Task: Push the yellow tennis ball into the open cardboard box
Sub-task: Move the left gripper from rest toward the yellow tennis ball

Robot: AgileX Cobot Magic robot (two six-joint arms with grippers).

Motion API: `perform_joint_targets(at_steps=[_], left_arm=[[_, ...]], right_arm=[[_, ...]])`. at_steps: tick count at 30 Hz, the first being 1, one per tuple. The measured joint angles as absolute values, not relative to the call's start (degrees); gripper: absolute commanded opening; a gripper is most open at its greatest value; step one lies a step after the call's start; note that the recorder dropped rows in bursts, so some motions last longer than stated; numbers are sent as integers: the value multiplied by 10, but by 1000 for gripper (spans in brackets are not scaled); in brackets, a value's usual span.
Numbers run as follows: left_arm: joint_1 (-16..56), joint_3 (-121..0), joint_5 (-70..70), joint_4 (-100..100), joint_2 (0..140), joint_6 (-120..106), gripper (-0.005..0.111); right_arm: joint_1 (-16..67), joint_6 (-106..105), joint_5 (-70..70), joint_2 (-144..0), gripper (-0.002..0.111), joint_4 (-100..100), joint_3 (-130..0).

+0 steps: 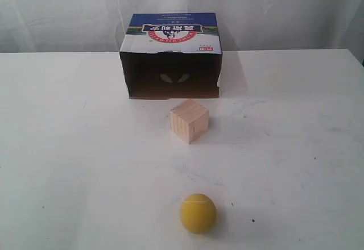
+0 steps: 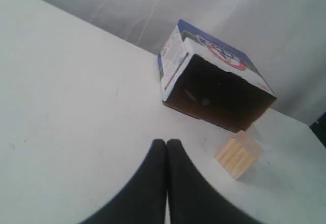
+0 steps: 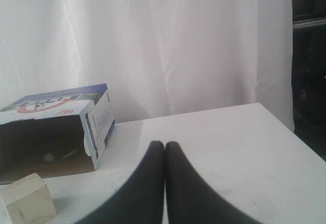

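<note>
The yellow tennis ball (image 1: 198,213) rests on the white table near its front edge, in the exterior view only. The open cardboard box (image 1: 170,57) lies at the back centre, its dark opening facing the ball and its blue-and-white printed panel on top; it also shows in the left wrist view (image 2: 214,81) and the right wrist view (image 3: 51,127). Neither arm appears in the exterior view. My left gripper (image 2: 166,143) is shut with nothing in it, above bare table short of the box. My right gripper (image 3: 164,145) is shut and empty too, to the right of the box.
A pale wooden cube (image 1: 189,120) stands between the ball and the box opening, right on the line from one to the other; it also shows as the cube (image 2: 238,156) and the cube (image 3: 26,200). A white curtain (image 3: 168,40) hangs behind the white table (image 1: 68,148).
</note>
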State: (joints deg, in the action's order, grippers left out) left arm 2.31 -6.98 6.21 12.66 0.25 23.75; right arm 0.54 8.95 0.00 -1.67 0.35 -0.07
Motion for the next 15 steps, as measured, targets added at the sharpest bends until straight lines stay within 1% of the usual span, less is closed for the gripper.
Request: perform_joint_targets(at_steps=[3,6,15], left_arm=[[43,-120,94,144,3,184,0],[60,-163,129,199,35,105,0],[72,-250,272,476,235,-305,0]], right_arm=[[5,90,0,-17,0,3,-1],[5,90,0,-17,0,3,-1],[5,90,0,-17,0,3,-1]])
